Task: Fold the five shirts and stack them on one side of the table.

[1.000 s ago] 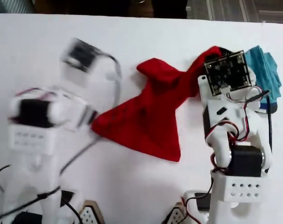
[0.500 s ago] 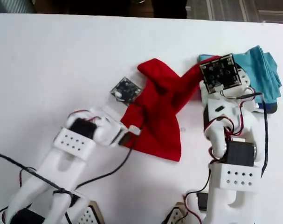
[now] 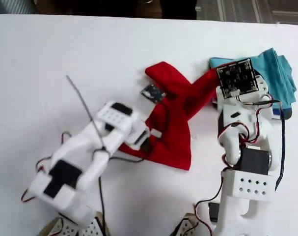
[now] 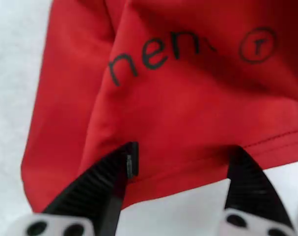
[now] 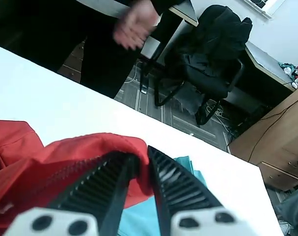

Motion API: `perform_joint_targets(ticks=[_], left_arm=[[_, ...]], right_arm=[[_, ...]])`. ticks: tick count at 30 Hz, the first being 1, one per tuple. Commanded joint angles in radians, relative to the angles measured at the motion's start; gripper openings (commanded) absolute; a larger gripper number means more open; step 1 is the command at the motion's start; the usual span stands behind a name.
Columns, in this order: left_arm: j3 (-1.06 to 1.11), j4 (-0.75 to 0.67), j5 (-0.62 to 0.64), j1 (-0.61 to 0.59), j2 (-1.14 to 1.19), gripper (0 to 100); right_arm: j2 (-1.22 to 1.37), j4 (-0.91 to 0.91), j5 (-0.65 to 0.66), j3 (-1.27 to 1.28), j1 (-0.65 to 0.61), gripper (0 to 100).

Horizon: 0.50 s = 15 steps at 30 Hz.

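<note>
- Red shirt (image 3: 174,129) lies crumpled in the middle of the tabletop (image 3: 50,49), between the two arms, with one end raised to the right arm.
- We see a teal shirt (image 3: 282,77) folded on the tabletop's right side, partly under the right arm.
- The left claw (image 4: 183,157) is spread wide at the red shirt's hem.
- The right claw (image 5: 140,156) pinches a fold of the red shirt.

Setting: an office workroom.
Evidence:
- broad white work table (image 3: 45,49)
- black swivel office chair (image 5: 212,81), with dark garments heaped over its back (image 5: 222,29)
- pale desk (image 5: 185,12) behind the chair
- light-brown wooden drawer cabinet (image 5: 271,152) at the room's edge
- grey tiled floor (image 5: 183,120), with a loose cable (image 5: 140,82) lying on it
</note>
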Motion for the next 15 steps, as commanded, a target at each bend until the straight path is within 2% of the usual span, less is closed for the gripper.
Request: perform_joint_targets(ticks=[1, 6, 8, 11, 15], left_arm=[[-0.148, 0.141, -0.006, 0.002, 0.084, 26], [-0.202, 0.245, -0.167, -0.043, 0.157, 1], [-0.209, 0.275, -0.178, -0.086, 0.158, 4], [-0.231, 0.292, -0.186, -0.184, 0.143, 3], [-0.303, 0.347, -0.351, -0.339, 0.104, 3]], right_arm=[[-0.03, -0.019, 0.009, -0.006, 0.012, 1.8], [-0.028, -0.019, 0.003, 0.009, 0.004, 1.8], [-0.028, -0.025, 0.003, 0.066, -0.019, 1.8], [-0.033, -0.028, 0.002, 0.169, -0.059, 1.8], [-0.035, -0.065, -0.086, 0.25, -0.107, 1.8]])
